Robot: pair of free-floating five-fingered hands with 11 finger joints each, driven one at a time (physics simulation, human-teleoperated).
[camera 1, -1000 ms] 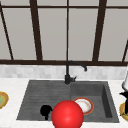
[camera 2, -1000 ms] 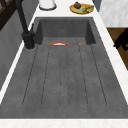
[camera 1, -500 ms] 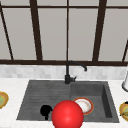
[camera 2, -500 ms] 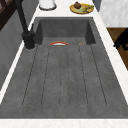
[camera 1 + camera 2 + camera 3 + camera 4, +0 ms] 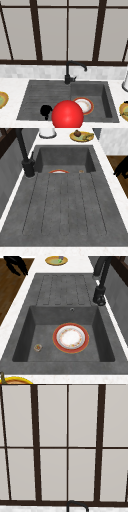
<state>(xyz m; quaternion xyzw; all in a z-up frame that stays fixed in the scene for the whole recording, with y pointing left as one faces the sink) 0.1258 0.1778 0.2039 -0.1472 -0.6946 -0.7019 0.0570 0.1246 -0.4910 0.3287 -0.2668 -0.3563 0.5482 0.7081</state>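
A white plate (image 5: 71, 338) with an orange-red rim (speckled inner band) lies flat in the sink basin (image 5: 45, 318); a hand (image 5: 46, 110) hovers nearby, finger state unclear.

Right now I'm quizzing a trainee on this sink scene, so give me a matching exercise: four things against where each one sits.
Things:
1. plate
2. faucet
3. yellow dish
4. hand

Places:
A. behind the sink, between drainboard and basin
B. on the counter past the drainboard
C. flat on the basin floor
D. in the air at the sink's front edge

Pairs: 1-C, 2-A, 3-B, 4-D
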